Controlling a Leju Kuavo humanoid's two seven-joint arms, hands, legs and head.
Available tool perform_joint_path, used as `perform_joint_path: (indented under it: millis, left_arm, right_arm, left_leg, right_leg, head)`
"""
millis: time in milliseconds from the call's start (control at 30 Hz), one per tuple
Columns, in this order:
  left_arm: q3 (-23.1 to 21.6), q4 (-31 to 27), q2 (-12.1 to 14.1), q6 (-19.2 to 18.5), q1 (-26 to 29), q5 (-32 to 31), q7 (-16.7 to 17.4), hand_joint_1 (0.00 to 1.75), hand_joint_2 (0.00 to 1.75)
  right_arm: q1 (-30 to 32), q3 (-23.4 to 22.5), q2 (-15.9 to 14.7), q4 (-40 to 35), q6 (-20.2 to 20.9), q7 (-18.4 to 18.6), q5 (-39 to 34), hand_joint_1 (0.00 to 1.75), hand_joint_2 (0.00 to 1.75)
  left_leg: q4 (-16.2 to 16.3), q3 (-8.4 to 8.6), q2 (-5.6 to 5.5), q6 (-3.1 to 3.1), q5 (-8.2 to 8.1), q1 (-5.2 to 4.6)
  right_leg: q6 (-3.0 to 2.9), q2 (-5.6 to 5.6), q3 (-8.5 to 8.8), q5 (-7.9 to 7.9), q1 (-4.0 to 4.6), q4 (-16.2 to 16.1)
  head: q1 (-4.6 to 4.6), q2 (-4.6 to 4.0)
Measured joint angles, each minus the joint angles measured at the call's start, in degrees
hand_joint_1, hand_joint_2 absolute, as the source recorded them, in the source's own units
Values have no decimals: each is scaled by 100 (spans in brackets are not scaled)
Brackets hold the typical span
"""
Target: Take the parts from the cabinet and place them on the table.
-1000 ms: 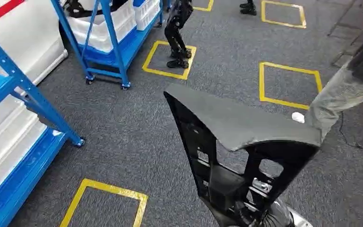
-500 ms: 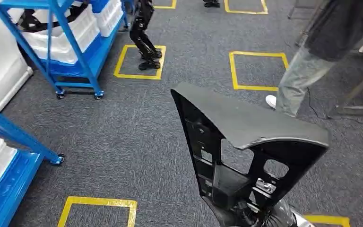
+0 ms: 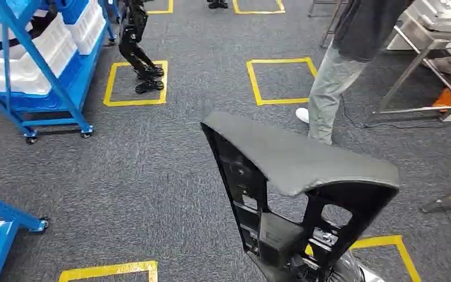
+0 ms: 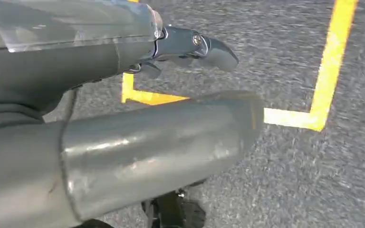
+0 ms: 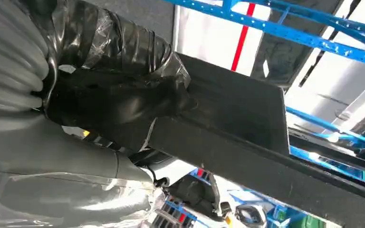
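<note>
The black moulded part [image 3: 296,176] stands upright over grey carpet [image 3: 152,176], gripped low by the right hand [image 5: 119,102] for carrying toward the metal table [image 3: 440,35]. The left hand [image 4: 185,45] hangs, fingers apart, holding nothing.

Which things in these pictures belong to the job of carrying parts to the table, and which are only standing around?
Belong to the job:
- black part, held by the right robot hand
- metal table, far right
- left robot hand, holding nothing

Standing around:
- blue rack with white bins
- person near the table
- another robot's black legs
- yellow floor squares
</note>
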Motion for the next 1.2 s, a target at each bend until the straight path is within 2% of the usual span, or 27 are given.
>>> perform_joint_path:
  millis: [67, 100, 133, 200, 233, 267, 400, 433, 467, 500, 567, 600, 633, 667, 700, 733, 767, 800, 900, 933, 967, 1000, 1067, 1100, 1133, 1167, 1200]
  left_arm:
    - [20, 0, 2, 89, 25, -15, -44, 0, 0]
    - [24, 0, 2, 153, 26, -50, -76, 0, 0]
    - [24, 0, 0, 195, 18, -72, -113, 0, 0]
    - [24, 0, 0, 210, -15, -109, -168, 0, 0]
    - [22, 0, -2, 188, -28, -111, -190, 0, 0]
    - [22, 0, -4, 160, -29, -116, -216, 0, 0]
    - [22, 0, -15, 29, -60, -114, -308, 0, 0]
    - [22, 0, -15, -4, -67, -114, -324, 0, 0]
    - [22, 0, -24, -39, -62, -114, -347, 0, 0]
    - [22, 0, -31, -61, -53, -114, -354, 0, 0]
    - [22, 0, -28, -133, -8, -109, -363, 0, 0]
    - [22, 0, -28, -162, 10, -107, -363, 0, 0]
    - [22, 0, -31, -205, 13, -107, -363, 0, 0]
    - [22, 0, -31, -260, 8, -107, -367, 0, 0]
    - [22, 0, -31, -297, 4, -107, -374, 0, 0]
    - [22, 0, -31, -319, 6, -109, -378, 0, 0]
    - [22, 0, -35, -332, 7, -111, -389, 0, 0]
    - [22, 0, -39, -332, 12, -114, -396, 0, 0]
    - [22, 0, -39, -332, 11, -144, -409, 0, 0]
    - [22, 0, -46, -350, -7, -151, -409, 0, 0]
    - [22, 0, -46, -374, -20, -153, -409, 0, 0]
    - [22, 0, -46, -391, -13, -153, -409, 0, 0]
    - [22, 0, -44, -422, 38, -157, -402, 0, 0]
    - [22, 0, -42, -426, 47, -160, -385, 0, 0]
    - [22, 0, -39, -426, 47, -164, -356, 0, 0]
    - [22, 0, -39, -426, 40, -177, -343, 0, 0]
    - [22, 0, -42, -426, 31, -179, -337, 0, 0]
  right_arm:
    - [12, 0, 2, 2, 48, 11, -72, 175, 175]
    - [12, 0, 4, 2, 96, 17, -120, 175, 175]
    - [9, 4, 22, 2, 120, 35, -144, 175, 175]
    - [-4, 22, 48, 2, 123, 85, -147, 175, 175]
    - [-14, 41, 52, 2, 112, 92, -142, 175, 175]
    - [-42, 59, 57, 2, 94, 94, -138, 175, 175]
    - [-42, 103, 74, 0, 35, 100, -138, 175, 175]
    - [-28, 114, 79, 0, 35, 101, -136, 175, 175]
    - [-53, 120, 85, 0, 29, 98, -142, 175, 175]
    - [-76, 125, 85, 0, 29, 101, -142, 175, 175]
    - [-65, 149, 85, 0, 31, 105, -142, 175, 175]
    - [-61, 155, 85, 0, 31, 109, -144, 175, 175]
    - [-61, 166, 87, 0, 33, 125, -142, 175, 175]
    - [-67, 186, 87, 0, 39, 159, -144, 175, 175]
    - [-77, 214, 87, 0, 50, 201, -147, 175, 175]
    - [-80, 238, 87, 0, 55, 227, -151, 175, 175]
    - [-85, 260, 87, 0, 61, 260, -168, 175, 175]
    - [-116, 284, 87, 0, 66, 297, -184, 175, 175]
    - [-125, 328, 92, 0, 74, 315, -297, 175, 175]
    - [-124, 352, 92, 0, 90, 330, -319, 175, 175]
    - [-123, 394, 94, 0, 96, 348, -335, 175, 175]
    - [-150, 453, 94, 0, 96, 372, -341, 175, 175]
    - [-158, 572, 114, 0, 85, 422, -341, 175, 175]
    - [-158, 634, 116, 0, 85, 437, -343, 175, 175]
    - [-163, 702, 118, 0, 85, 468, -341, 175, 175]
    - [-169, 776, 118, 2, 85, 507, -341, 175, 175]
    - [-172, 833, 118, 2, 83, 518, -341, 175, 175]
  left_leg:
    - [2, -8, 170, 20, -13, -33]
    - [2, -8, 242, 21, -15, -42]
    - [2, -4, 311, 20, -22, -50]
    - [2, 29, 434, 14, -44, -62]
    - [2, 59, 485, 0, -61, -66]
    - [1, 73, 544, -32, -81, -98]
    - [-39, 156, 787, -132, -111, -91]
    - [16, 142, 643, -170, -186, -66]
    - [203, 72, 343, -180, -316, -68]
    - [597, -113, 177, -184, -547, -57]
    - [1531, -569, 52, -207, -939, -46]
    - [1804, -729, 42, -216, -970, -42]
    - [1775, -750, 41, -224, -847, -33]
    - [1482, -649, 32, -232, -593, -20]
    - [964, -437, -16, -245, -264, 2]
    - [479, -238, -190, -264, -4, 33]
    - [245, -149, -509, -275, 7, 79]
    - [56, -89, -551, -251, -26, 80]
    - [82, -84, -375, -136, 2, 18]
    - [37, -80, -282, -80, 37, 61]
    - [30, -77, -231, -65, 41, 49]
    - [30, -77, -148, -20, 37, 39]
    - [32, -76, 24, 2, 19, 0]
    - [34, -77, 114, 13, 8, -13]
    - [34, -69, 195, 10, -1, -23]
    - [34, -55, 269, 8, -15, -34]
    - [33, -27, 333, 1, -30, -40]
  right_leg:
    - [20, -74, -395, -329, -21, 825]
    - [20, -81, -454, -312, -28, 947]
    - [13, -94, -381, -178, -29, 809]
    - [-40, -204, 138, 301, -13, -124]
    - [-96, -437, 447, 481, 27, -651]
    - [-143, -698, 529, 379, 122, -837]
    - [-235, -374, 499, 438, 141, -907]
    - [-270, -326, 566, 485, 47, -986]
    - [-297, -266, 578, 501, 51, -1013]
    - [-316, -201, 566, 511, 51, -1010]
    - [-333, -46, 555, 503, 60, -987]
    - [-335, 36, 547, 501, 60, -967]
    - [-333, 115, 547, 491, 55, -951]
    - [-313, 200, 553, 478, 44, -932]
    - [-285, 289, 568, 459, 27, -908]
    - [-251, 354, 569, 437, 17, -886]
    - [-224, 415, 549, 422, 17, -862]
    - [-197, 500, 505, 418, 35, -811]
    - [-75, 695, 437, 489, -24, -871]
    - [-65, 691, 424, 465, -37, -835]
    - [-48, 308, 363, 344, 7, -675]
    - [-17, 66, 193, 123, 8, -320]
    - [21, -73, -222, -273, -19, 539]
    - [27, -86, -383, -361, -28, 854]
    - [24, -95, -406, -294, -32, 888]
    - [8, -105, -284, -103, -28, 647]
    - [-28, -137, -27, 157, -15, 181]
  head:
    - [-2, 0]
    - [-2, 0]
    - [-2, 0]
    - [-2, 0]
    - [-2, 0]
    - [-2, 0]
    - [-2, 0]
    - [-2, 0]
    - [-2, 0]
    - [-4, 0]
    - [-4, 0]
    - [-4, 0]
    - [-4, 0]
    - [-4, 0]
    - [-4, 0]
    - [-4, 0]
    - [-4, 0]
    - [-2, 0]
    - [-4, 0]
    - [-4, 0]
    - [2, 0]
    - [-2, 0]
    - [-2, 0]
    - [-2, 0]
    - [-2, 0]
    - [-2, 0]
    - [-2, 0]
